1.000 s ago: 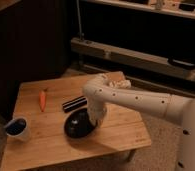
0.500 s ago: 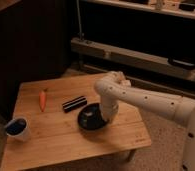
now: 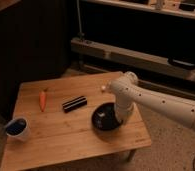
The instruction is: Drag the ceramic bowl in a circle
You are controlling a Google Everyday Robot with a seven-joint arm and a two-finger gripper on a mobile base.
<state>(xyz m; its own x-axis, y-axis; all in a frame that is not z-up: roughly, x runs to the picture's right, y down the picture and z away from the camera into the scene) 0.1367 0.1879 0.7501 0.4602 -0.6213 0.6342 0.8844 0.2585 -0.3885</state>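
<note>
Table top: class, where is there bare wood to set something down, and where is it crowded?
On the table, the widest bare patch is the front middle, bordered by the cup, the black bar and the ceramic bowl. A narrower strip runs along the back edge behind the carrot. The right end is crowded: the gripper is holding the bowl in the air there.

Low wooden desk (image 3: pixel 61 142) of pale planks, set on a speckled floor (image 3: pixel 166 145). On its near left corner, a white cup (image 3: pixel 17 128), blue inside, upright. Farther back on the left, an orange carrot (image 3: pixel 42 100), lying lengthwise towards the back edge. Just right of that, apart from it, a short black bar (image 3: pixel 74 103), lying flat and angled. Towards the right edge, the glossy black ceramic bowl (image 3: pixel 105 118), held in the air by the claw (image 3: pixel 121 119) at its right side. Near the far edge, a small pale object (image 3: pixel 104 89), too unclear to name.
</note>
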